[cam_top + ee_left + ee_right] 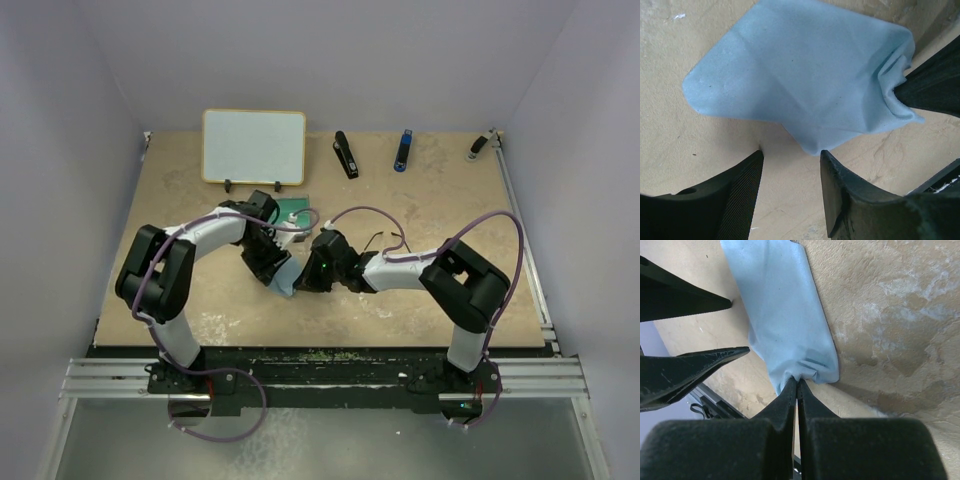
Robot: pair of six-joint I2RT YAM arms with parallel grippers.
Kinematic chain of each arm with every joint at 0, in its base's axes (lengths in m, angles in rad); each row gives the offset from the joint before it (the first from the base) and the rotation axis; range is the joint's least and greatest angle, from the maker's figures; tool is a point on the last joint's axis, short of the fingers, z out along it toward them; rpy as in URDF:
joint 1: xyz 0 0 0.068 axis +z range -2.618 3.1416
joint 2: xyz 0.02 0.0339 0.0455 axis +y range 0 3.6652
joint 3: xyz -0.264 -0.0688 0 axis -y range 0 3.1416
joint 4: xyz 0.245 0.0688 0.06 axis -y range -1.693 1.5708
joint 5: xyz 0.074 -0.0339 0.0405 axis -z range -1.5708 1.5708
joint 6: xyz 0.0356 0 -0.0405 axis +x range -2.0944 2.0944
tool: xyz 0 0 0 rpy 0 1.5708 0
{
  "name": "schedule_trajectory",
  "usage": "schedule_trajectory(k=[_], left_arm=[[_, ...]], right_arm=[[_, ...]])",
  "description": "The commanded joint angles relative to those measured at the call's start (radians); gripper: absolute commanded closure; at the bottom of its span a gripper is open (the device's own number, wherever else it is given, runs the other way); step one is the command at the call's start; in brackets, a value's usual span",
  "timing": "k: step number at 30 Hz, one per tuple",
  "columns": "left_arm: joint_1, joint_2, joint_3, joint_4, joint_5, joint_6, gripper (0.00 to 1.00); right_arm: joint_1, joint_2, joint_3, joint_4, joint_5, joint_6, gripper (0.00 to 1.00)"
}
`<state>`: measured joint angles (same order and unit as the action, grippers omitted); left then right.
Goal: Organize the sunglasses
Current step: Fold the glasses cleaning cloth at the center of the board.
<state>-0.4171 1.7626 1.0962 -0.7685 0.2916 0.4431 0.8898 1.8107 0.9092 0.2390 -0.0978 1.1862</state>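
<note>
A light-blue cloth (805, 75) lies bunched on the tan table, between the two grippers in the top view (286, 281). My right gripper (797, 381) is shut on one edge of the cloth (785, 320), and its black fingers (932, 90) show pinching it in the left wrist view. My left gripper (791, 156) is open, jaws apart, just short of a cloth corner and holding nothing. Its fingers (690, 367) show beside the cloth in the right wrist view. Thin dark wire parts of the sunglasses (374, 242) show behind my right forearm, mostly hidden.
A framed whiteboard (254, 146) stands at the back left. A black stapler (345, 154), a blue object (403, 150) and a small dark item (480, 146) lie along the back edge. A green flat thing (297, 209) lies behind my left wrist.
</note>
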Motion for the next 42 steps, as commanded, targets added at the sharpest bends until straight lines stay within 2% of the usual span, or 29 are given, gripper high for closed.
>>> schedule_trajectory(k=[1,17,31,34,36,38,40,42], left_arm=[[-0.057,0.034,-0.033,0.072,-0.035,-0.034,0.46],[-0.189,0.146,-0.043,0.087,-0.164,-0.060,0.46],[-0.259,0.195,-0.041,0.059,-0.179,-0.043,0.49],[-0.260,0.208,-0.039,0.048,-0.162,-0.028,0.59],[-0.259,0.218,-0.045,0.047,-0.156,-0.018,0.75],[-0.261,0.230,-0.047,0.043,-0.143,-0.008,0.86],[-0.261,0.234,-0.045,0.041,-0.138,-0.006,0.94],[-0.261,0.235,-0.045,0.041,-0.135,-0.005,0.96]], right_arm=[[-0.009,-0.025,0.014,0.023,-0.011,-0.007,1.00],[-0.024,-0.028,0.008,0.029,-0.017,-0.002,1.00],[-0.052,-0.030,0.026,0.030,-0.040,-0.011,1.00],[-0.056,-0.028,0.030,0.029,-0.043,-0.013,1.00],[-0.057,-0.027,0.033,0.029,-0.047,-0.013,1.00],[-0.057,-0.024,0.036,0.029,-0.048,-0.014,1.00],[-0.057,-0.022,0.037,0.031,-0.051,-0.014,1.00],[-0.058,-0.021,0.037,0.031,-0.052,-0.014,1.00]])
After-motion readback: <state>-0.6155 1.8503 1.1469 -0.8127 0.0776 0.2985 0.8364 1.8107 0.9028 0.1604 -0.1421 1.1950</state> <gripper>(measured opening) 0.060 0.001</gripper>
